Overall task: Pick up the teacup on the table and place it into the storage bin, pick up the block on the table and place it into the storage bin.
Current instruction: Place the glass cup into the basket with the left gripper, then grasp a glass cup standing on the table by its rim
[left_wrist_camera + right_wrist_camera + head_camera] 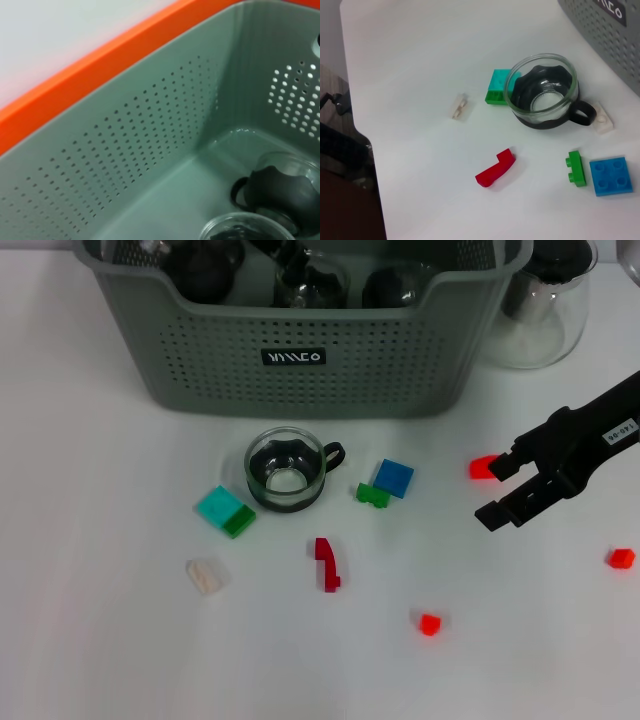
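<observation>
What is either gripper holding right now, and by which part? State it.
Nothing visible. The right gripper is open above the table, clear of the teacup. The left gripper is out of sight; its wrist camera looks into the storage bin.

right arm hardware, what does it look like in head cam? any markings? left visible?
The right tool is matte black and blocky, with two squared fingers on a black angular wrist housing. A small white label with dark printed characters sits on the arm further up; the text is too small to read. No cables show. The left arm and its tool appear in no view.
</observation>
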